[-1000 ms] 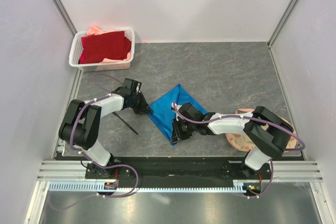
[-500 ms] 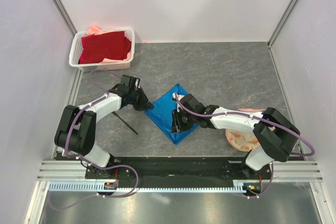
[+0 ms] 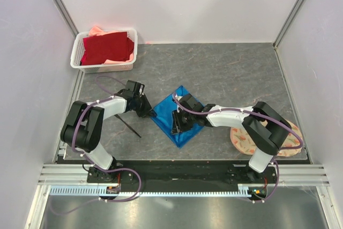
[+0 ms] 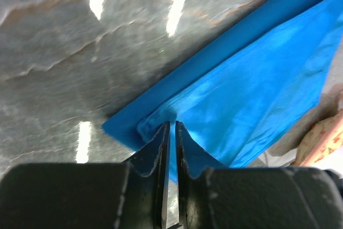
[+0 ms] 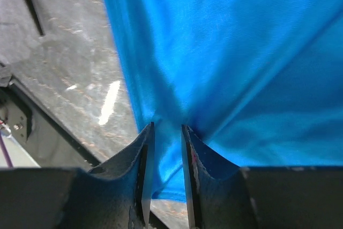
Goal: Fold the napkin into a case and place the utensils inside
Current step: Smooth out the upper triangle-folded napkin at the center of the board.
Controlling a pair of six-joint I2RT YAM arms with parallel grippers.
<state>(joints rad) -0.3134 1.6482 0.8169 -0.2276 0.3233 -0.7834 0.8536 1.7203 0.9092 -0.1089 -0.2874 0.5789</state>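
on table point(image 3: 230, 68), napkin point(image 3: 165, 113), left hand point(image 3: 152, 113) pinching, right hand point(image 3: 174, 127) part open

The napkin point(image 3: 165, 119) is bright royal-blue, plain and slightly shiny. It lies folded on the grey surface point(image 3: 230, 73), turned cornerwise like a diamond. At its left corner an upper layer sits just inside the lower one, and soft creases fan across the cloth near its near edge. One utensil point(image 3: 130, 127), a thin black stick, lies flat and slanted to the napkin's left, apart from it.
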